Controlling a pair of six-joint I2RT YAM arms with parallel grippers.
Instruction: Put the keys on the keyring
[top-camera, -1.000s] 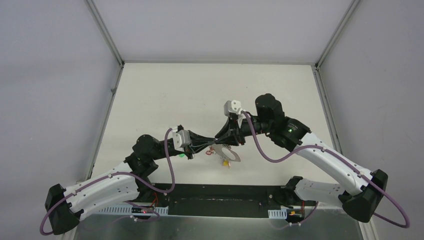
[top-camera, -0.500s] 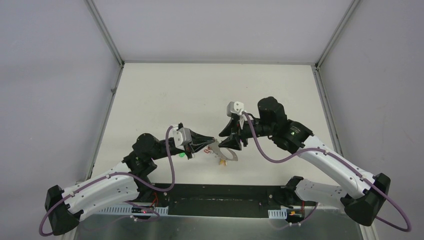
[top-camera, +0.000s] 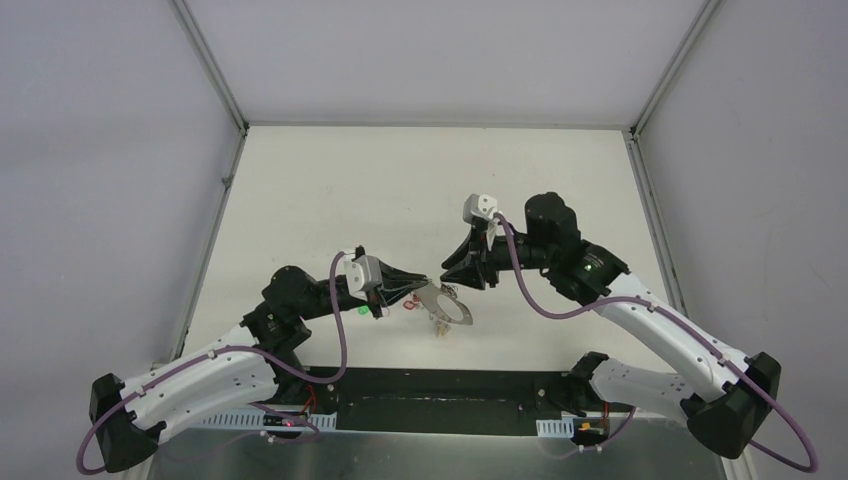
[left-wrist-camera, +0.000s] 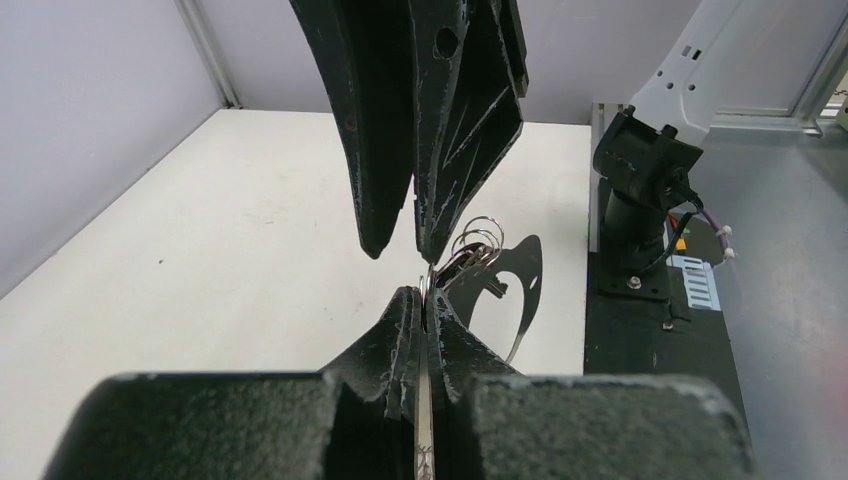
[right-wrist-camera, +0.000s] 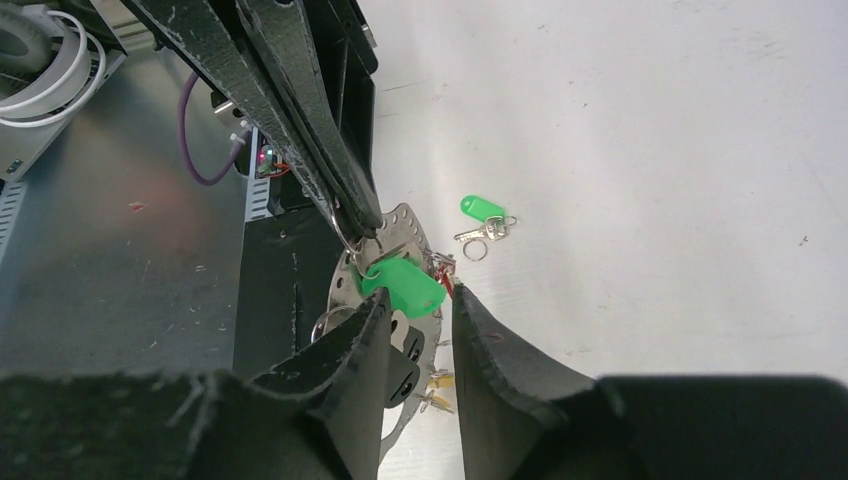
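Note:
My left gripper (top-camera: 408, 292) (left-wrist-camera: 424, 295) is shut on the rim of the keyring (top-camera: 452, 309), a thin grey metal ring held edge-on high above the table. A green-capped key (right-wrist-camera: 405, 284) hangs from the keyring (right-wrist-camera: 408, 222) right at the tips of my right gripper (right-wrist-camera: 421, 295) (top-camera: 447, 274). That gripper is open, with nothing between its jaws. A dark tab (right-wrist-camera: 405, 372) and a yellow-capped key (top-camera: 440, 326) dangle lower on the ring. Another green-capped key (right-wrist-camera: 483, 208) (top-camera: 362, 309) lies loose on the white table beside the left gripper.
The black base plate (top-camera: 440, 385) and both arm mounts run along the table's near edge. The right arm's base (left-wrist-camera: 640, 200) stands close behind the ring in the left wrist view. Grey walls and metal posts enclose the table.
My right gripper let go at the ring, spread its jaws and drew back slightly to the right. The left gripper kept its hold, and the keyring swung a little.

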